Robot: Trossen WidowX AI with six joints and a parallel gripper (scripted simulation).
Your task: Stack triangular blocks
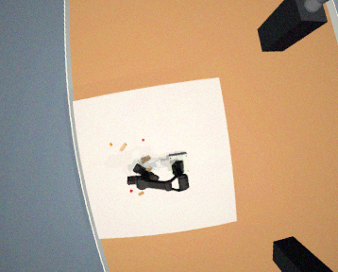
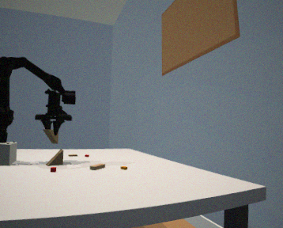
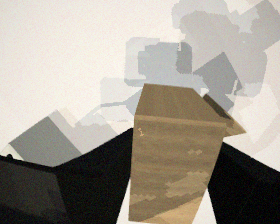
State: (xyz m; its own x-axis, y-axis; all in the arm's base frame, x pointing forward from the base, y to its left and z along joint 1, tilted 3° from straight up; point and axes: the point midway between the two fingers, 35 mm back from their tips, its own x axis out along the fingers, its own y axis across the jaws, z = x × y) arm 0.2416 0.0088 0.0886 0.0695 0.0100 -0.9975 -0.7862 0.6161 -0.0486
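Observation:
One triangular wooden block [image 2: 51,135] [image 3: 172,160] is held in the air, tilted, with its narrow end pointing down in the exterior view. My gripper [image 2: 51,133] [image 3: 169,137] is shut on it. The other triangular block [image 1: 145,159] [image 2: 58,158] rests on the table below, with a gap between the two. In the exterior view its upright face is on the right and its slope runs down to the left. In the wrist view a corner of the lower block [image 3: 231,120] shows beyond the held block, which hides the rest.
On the white table [image 1: 191,118] [image 2: 179,194] lie a tan block [image 1: 123,146] [image 2: 97,166], an orange piece [image 1: 110,144] [image 2: 124,168], a red cube [image 1: 143,140] [image 2: 53,169], another red cube [image 1: 131,191] [image 2: 87,155] and a small flat tan piece [image 1: 141,194] [image 2: 73,155].

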